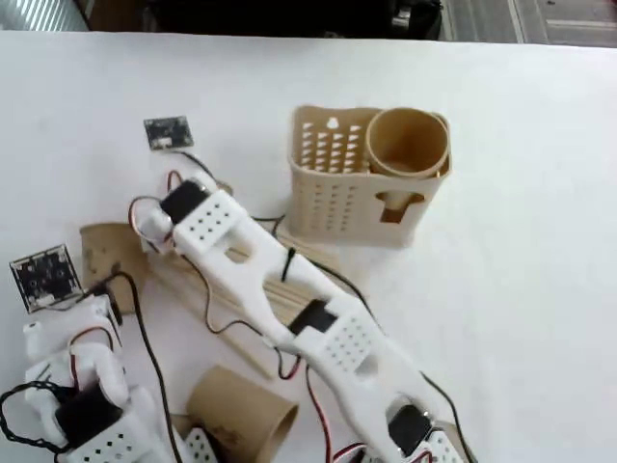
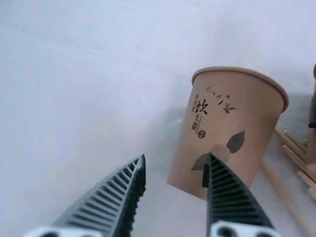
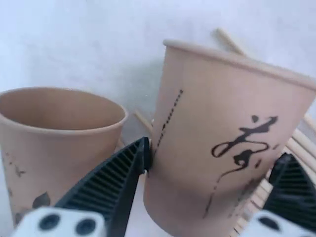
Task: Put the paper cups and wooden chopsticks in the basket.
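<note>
White table (image 1: 521,289) carries the basket (image 1: 337,207) near its middle, with a first cup (image 1: 407,142) upright in the compartment on the high view's right. A second cup (image 1: 241,417) lies on its side at the near edge. A third cup (image 2: 227,128) lies just ahead of the left gripper (image 2: 175,157), whose jaws gape on nothing. The right gripper (image 3: 216,149) straddles a fourth cup (image 3: 222,123); I cannot tell whether it squeezes. Chopsticks (image 1: 231,333) lie under the right arm (image 1: 289,289).

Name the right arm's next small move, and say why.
Probably close the right end effector on the cup. It is open and straddles that cup, so a grip likely has to come before any lift toward the basket.
</note>
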Available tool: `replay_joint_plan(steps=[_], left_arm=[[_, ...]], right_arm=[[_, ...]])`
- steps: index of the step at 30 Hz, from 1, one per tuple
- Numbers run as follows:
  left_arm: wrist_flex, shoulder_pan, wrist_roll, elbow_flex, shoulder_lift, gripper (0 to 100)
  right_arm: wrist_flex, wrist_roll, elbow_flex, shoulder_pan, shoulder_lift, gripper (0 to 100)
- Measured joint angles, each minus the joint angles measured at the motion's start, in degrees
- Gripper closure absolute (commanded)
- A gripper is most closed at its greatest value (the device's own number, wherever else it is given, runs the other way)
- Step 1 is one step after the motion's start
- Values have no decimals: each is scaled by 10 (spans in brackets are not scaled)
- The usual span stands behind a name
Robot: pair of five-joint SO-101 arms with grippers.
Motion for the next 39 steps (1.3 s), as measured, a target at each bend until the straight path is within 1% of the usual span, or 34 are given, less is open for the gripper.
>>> replay_joint_plan(steps=[9, 11, 13, 16, 18, 26, 31, 36, 39], left_arm=[[0, 0, 0, 0, 0, 800], [0, 0, 0, 0, 0, 800], [0, 0, 0, 0, 0, 800], [0, 0, 0, 0, 0, 800], [0, 0, 0, 0, 0, 800], [0, 0, 0, 0, 0, 800], [0, 0, 0, 0, 0, 800], [0, 0, 0, 0, 0, 800], [0, 0, 0, 0, 0, 800]], right_arm=[[0, -1, -28, 20, 47, 625], [0, -1, -28, 20, 47, 663], [4, -1, -33, 20, 47, 729], [41, -1, -61, 20, 49, 820], [65, -1, -86, 21, 49, 843], [151, 58, -216, 41, 49, 844], [228, 98, -352, 41, 49, 844], [241, 159, -478, 49, 48, 845], [244, 192, -488, 54, 19, 844]])
